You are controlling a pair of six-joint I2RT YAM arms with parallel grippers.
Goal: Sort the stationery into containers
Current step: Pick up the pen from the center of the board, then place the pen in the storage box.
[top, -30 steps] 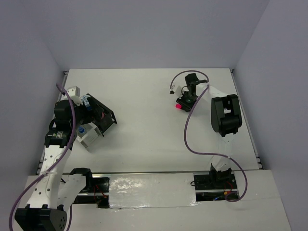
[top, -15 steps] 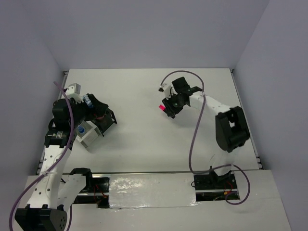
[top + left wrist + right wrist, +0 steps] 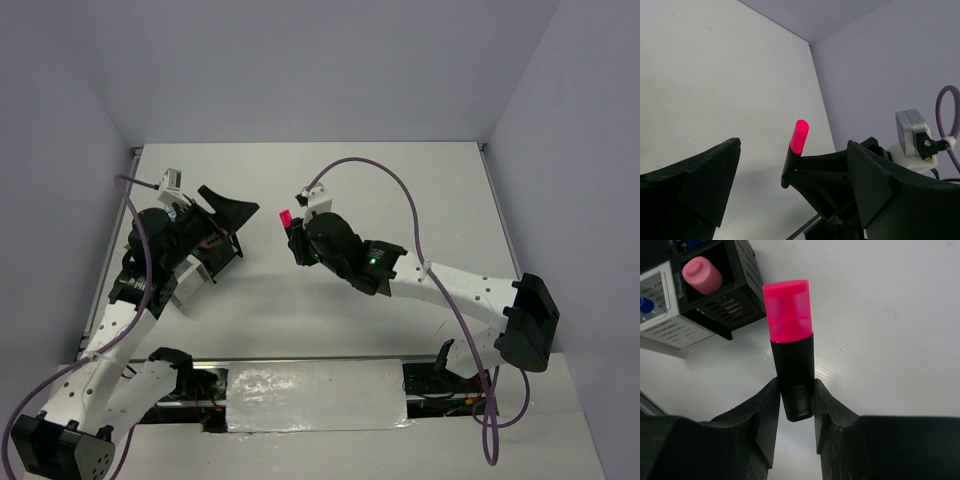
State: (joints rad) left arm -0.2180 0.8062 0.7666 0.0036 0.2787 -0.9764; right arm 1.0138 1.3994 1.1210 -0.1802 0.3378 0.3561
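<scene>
1. Marker [image 3: 792, 367], black barrel, pink cap. We list it as clamped by the barrel between the fingers [image 3: 765, 412] of the right gripper [image 3: 794, 390], cap end pointing out past the fingertips. It is near the organizer [image 3: 200, 272] but apart from it.
2. Left gripper [image 3: 225, 222]. We note its fingers [image 3: 705, 180] spread wide with nothing between them, over the organizer in the overhead view.
3. Organizer, black box joined to a white-grey slotted box, at the left of the surface [image 3: 400, 190].
4. Pink cylinder [image 3: 702, 274], in one black compartment.
5. Blue-topped item [image 3: 644, 305], in the white-grey box.
</scene>
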